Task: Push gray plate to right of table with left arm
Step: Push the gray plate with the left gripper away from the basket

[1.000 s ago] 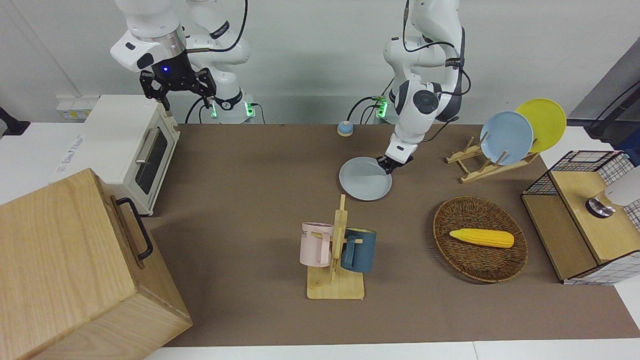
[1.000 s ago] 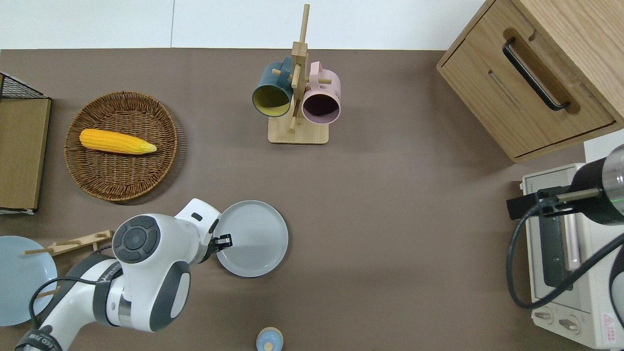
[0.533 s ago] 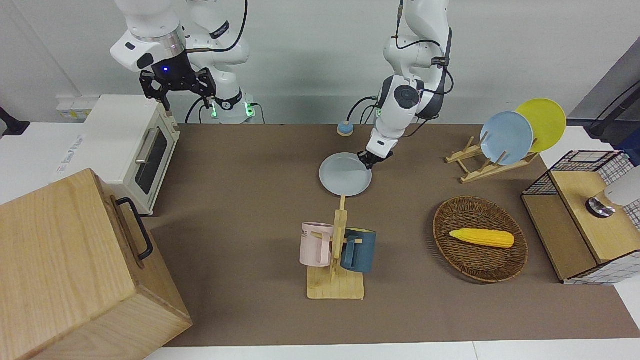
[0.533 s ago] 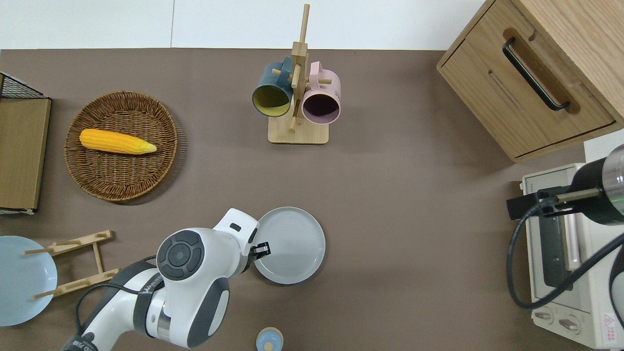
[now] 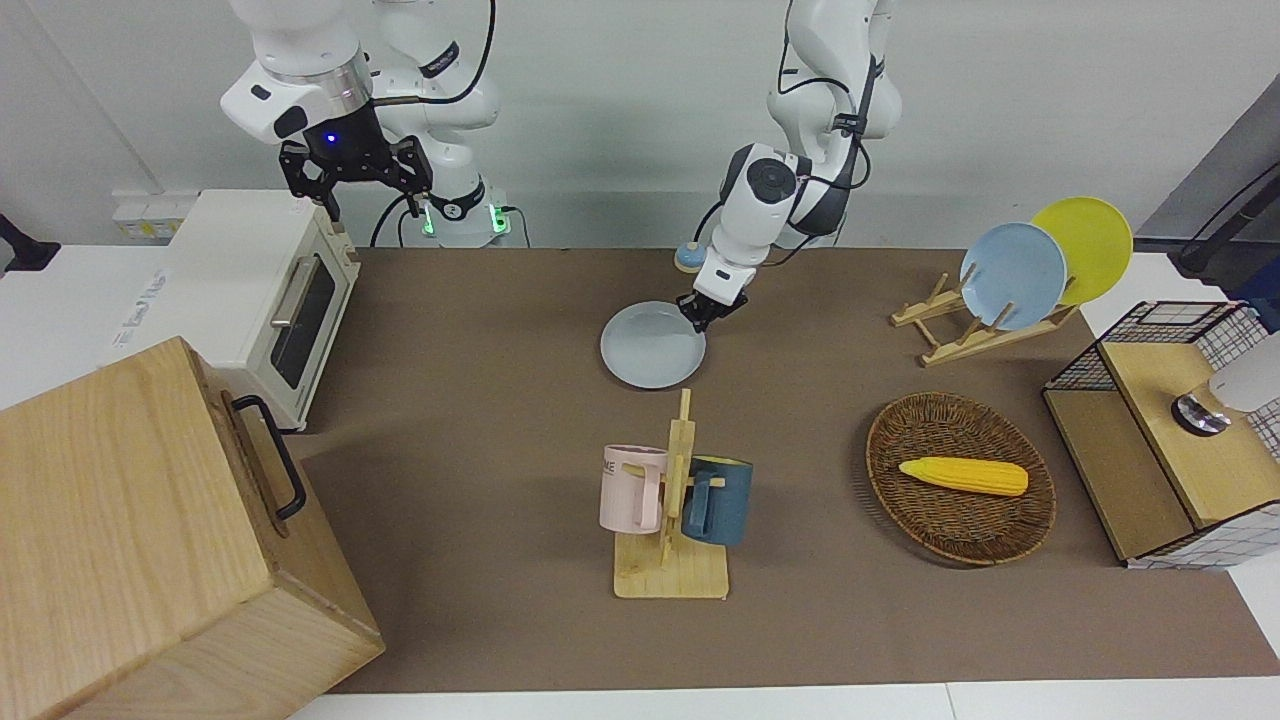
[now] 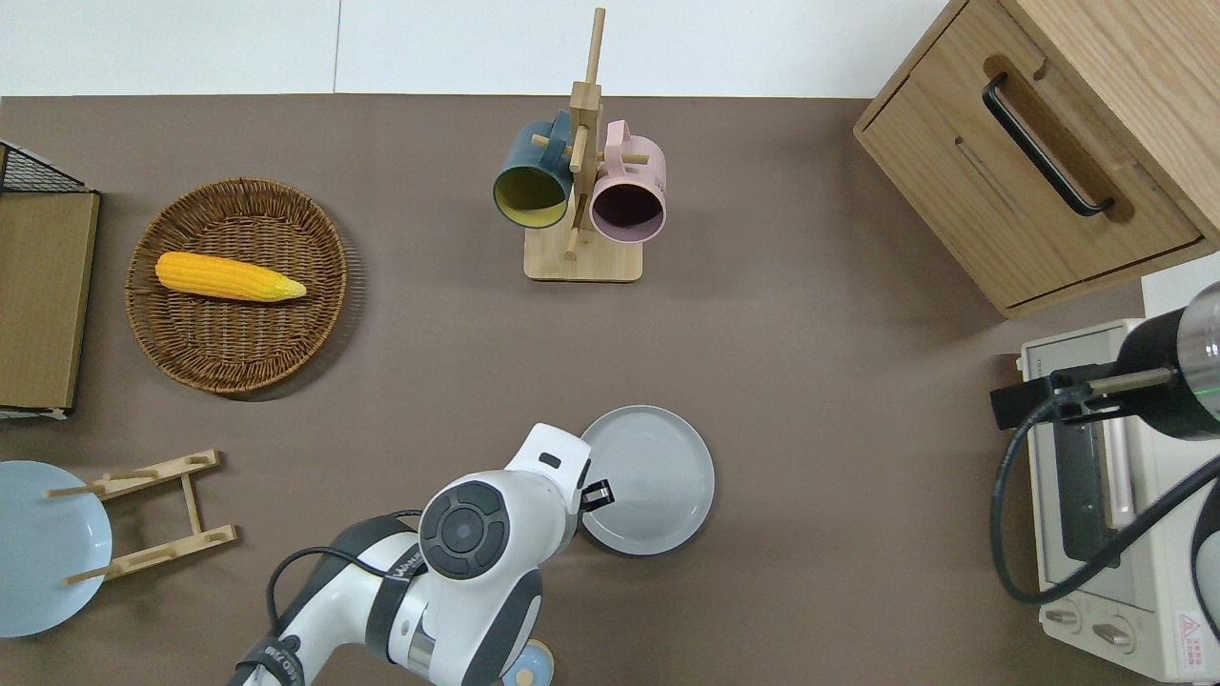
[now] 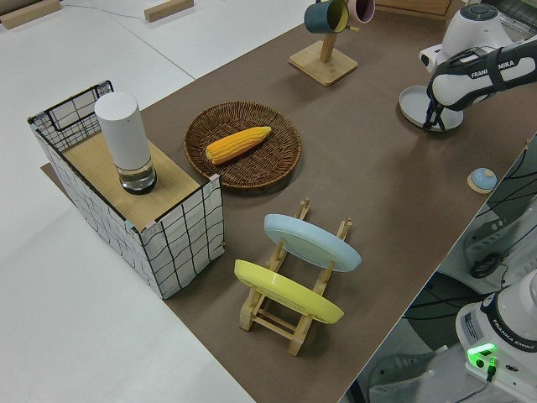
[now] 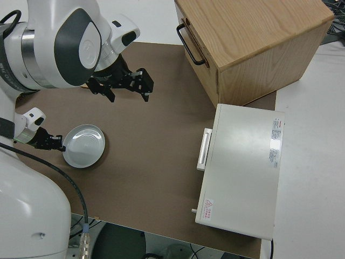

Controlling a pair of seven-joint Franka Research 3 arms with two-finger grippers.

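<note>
The gray plate [image 5: 652, 345] [image 6: 653, 481] [image 8: 83, 145] lies flat on the brown table [image 5: 480, 400], nearer to the robots than the mug rack. My left gripper [image 5: 699, 319] [image 6: 599, 494] [image 7: 432, 124] is low at the table, shut, with its tips against the plate's rim on the side toward the left arm's end. It holds the plate by its rim. The right gripper [image 5: 355, 182] [image 8: 123, 89] is parked and open.
A wooden mug rack [image 5: 672, 500] carries a pink and a blue mug. A wicker basket [image 5: 960, 520] holds corn. A plate rack [image 5: 950, 325] bears sky-blue and yellow plates. A toaster oven [image 5: 260, 290] and wooden cabinet [image 5: 150, 540] stand at the right arm's end. A small blue bell [image 5: 689, 257] sits nearest the robots.
The left gripper has slid the gray plate along the table toward the right arm's end and slightly nearer to the robots. The right arm has not moved.
</note>
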